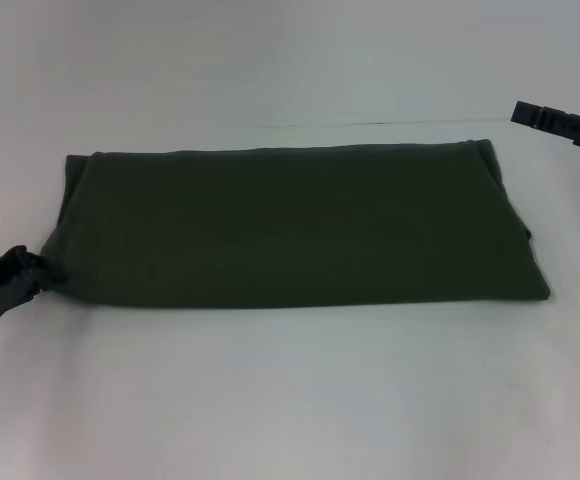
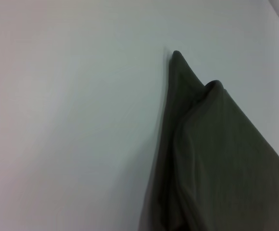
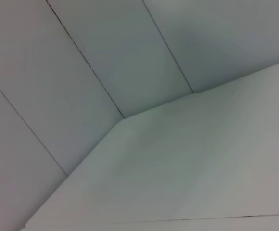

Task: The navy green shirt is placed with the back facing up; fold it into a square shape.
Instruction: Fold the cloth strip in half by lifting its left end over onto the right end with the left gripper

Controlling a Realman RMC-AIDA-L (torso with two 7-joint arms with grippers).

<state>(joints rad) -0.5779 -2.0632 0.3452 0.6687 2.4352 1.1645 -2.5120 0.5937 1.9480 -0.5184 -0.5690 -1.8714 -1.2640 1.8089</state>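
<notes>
- Black left gripper (image 1: 32, 272) sits at the worktop's left edge, closing on the near left corner of the navy green shirt (image 1: 290, 225).
- Right gripper (image 1: 570, 125) hangs above the far right of the worktop (image 1: 290, 400), apart from the cloth; I cannot tell how it is set.
- One shirt, folded into a long band across the middle of the worktop, plain side up, no writing visible.
- Left wrist view: a lifted, creased shirt corner (image 2: 216, 144).

I read the navy green shirt (image 1: 300, 225) as plain dark olive, no print showing; white table (image 1: 290, 400); both grippers black.
</notes>
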